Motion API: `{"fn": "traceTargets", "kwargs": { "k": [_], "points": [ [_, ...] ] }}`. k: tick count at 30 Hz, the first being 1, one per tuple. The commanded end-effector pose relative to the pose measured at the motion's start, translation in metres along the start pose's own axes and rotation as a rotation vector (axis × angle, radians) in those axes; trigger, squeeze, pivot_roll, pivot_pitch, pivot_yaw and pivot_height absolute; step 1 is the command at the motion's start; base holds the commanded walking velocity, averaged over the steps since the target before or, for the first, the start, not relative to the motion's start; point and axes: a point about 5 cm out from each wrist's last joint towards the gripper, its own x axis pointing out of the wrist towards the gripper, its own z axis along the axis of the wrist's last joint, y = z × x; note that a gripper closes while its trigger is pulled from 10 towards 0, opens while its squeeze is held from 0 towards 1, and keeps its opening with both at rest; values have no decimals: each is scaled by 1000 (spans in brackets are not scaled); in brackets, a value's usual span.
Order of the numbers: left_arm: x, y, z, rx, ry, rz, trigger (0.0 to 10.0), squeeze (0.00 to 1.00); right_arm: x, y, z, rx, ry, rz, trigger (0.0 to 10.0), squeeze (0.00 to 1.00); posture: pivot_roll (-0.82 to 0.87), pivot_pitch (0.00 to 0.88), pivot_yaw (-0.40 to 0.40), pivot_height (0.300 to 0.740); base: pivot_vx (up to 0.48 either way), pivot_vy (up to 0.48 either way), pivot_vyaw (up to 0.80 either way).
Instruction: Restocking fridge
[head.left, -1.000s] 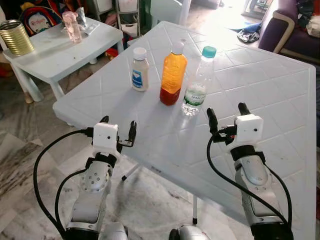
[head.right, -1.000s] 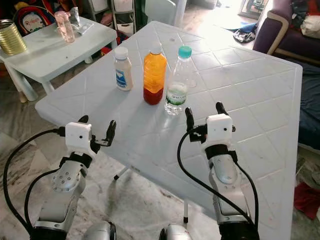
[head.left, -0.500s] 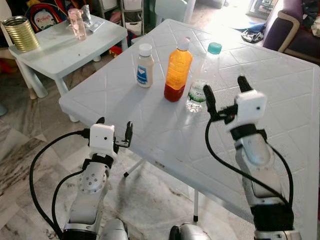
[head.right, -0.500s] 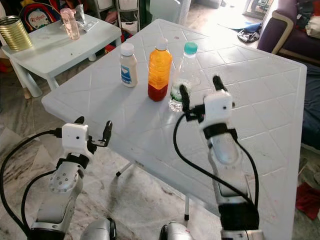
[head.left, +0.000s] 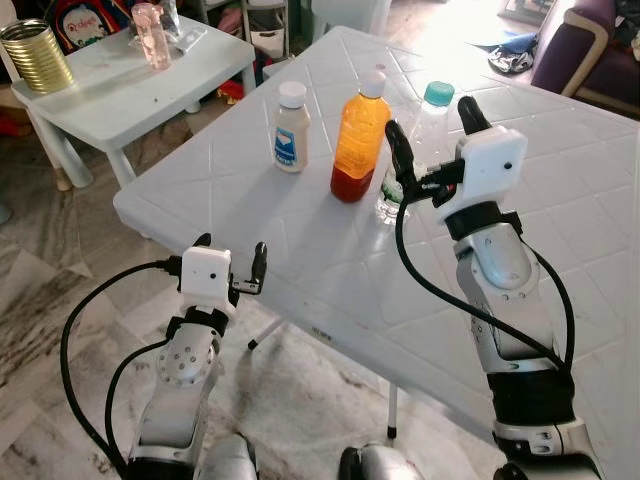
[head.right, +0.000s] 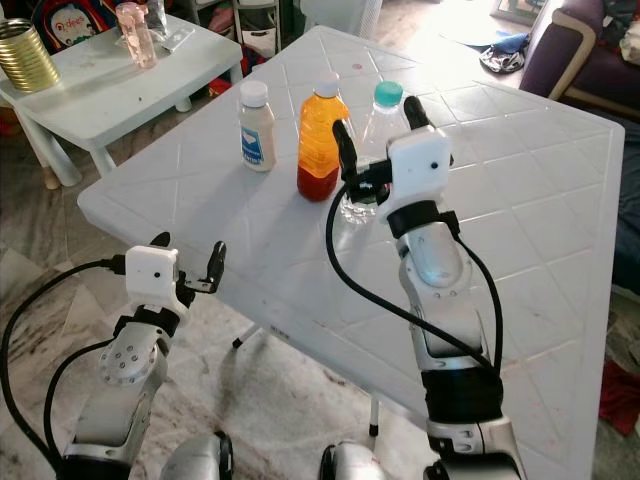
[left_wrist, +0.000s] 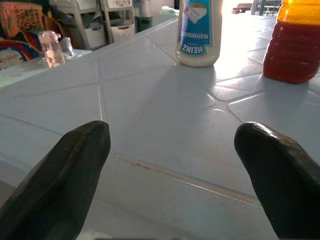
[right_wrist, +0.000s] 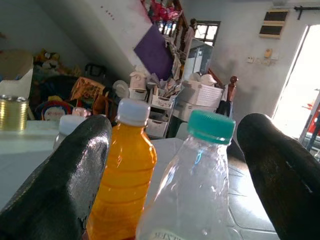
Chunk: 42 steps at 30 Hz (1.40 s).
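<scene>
Three bottles stand in a row on the white table: a white mayonnaise bottle, an orange-liquid bottle and a clear water bottle with a teal cap. My right gripper is open and raised at the water bottle. In the right wrist view its fingers stand either side of the water bottle with gaps on both sides, not touching it. My left gripper is open, low at the table's near edge. Its wrist view looks across the tabletop at the mayonnaise bottle.
A small white side table at the far left carries a gold tin can and a pink bottle. A purple sofa stands at the back right. Marble floor lies below the table's near edge.
My right arm has lifted and reached forward and left, bringing its open fingers around the water bottle. The left arm has stayed put. The camera has shifted slightly.
</scene>
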Motion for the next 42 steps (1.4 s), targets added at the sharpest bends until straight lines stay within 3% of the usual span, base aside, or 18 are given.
{"fn": "traceTargets", "kwargs": {
  "k": [1, 7, 11, 12, 14, 15, 16, 21, 22, 25, 42],
  "points": [
    [2, -1, 3, 11, -5, -11, 10000, 0, 6, -8, 5, -1, -6, -30, 10000, 0, 84, 133, -34, 740, 0, 0, 0],
    [3, -3, 3, 7, -6, -15, 10000, 0, 20, -16, 9, -9, 12, -81, 10000, 0, 85, 131, -38, 740, 0, 0, 0],
    [3, -3, 2, 6, -3, -17, 10000, 0, 28, -19, 5, 43, 53, -90, 10000, 0, 85, 132, -37, 740, 0, 0, 0],
    [3, -3, 2, 6, -3, -18, 10000, 0, 30, -19, 3, 53, 62, -88, 8431, 0, 85, 132, -37, 740, 0, 0, 0],
    [3, -3, 2, 6, -2, -22, 10000, 0, 35, -18, -1, 55, 90, -77, 2902, 0, 87, 131, -37, 740, 0, 0, 0],
    [3, -4, 2, 6, -2, -22, 10000, 0, 35, -18, -2, 52, 94, -76, 2902, 0, 87, 131, -37, 740, 0, 0, 0],
    [3, -4, 2, 6, -2, -23, 10000, 0, 36, -18, -3, 52, 98, -77, 2078, 0, 87, 131, -37, 740, 0, 0, 0],
    [4, -4, 2, 6, -2, -22, 10000, 0, 43, -17, -6, 58, 120, -59, 1451, 0, 91, 129, -40, 740, 0, 0, 0],
    [4, -4, 2, 6, -2, -22, 10000, 0, 44, -18, -6, 60, 122, -56, 706, 0, 91, 129, -41, 740, 0, 0, 0],
    [4, -5, 2, 6, -1, -23, 10000, 0, 49, -18, -6, 62, 132, -43, 118, 0, 90, 129, -42, 740, 0, 0, 0],
    [5, -5, 0, 9, 11, -28, 10000, 0, 51, -19, -9, 48, 191, -45, 0, 0, 92, 123, -40, 740, 0, 0, 0]
  ]
}}
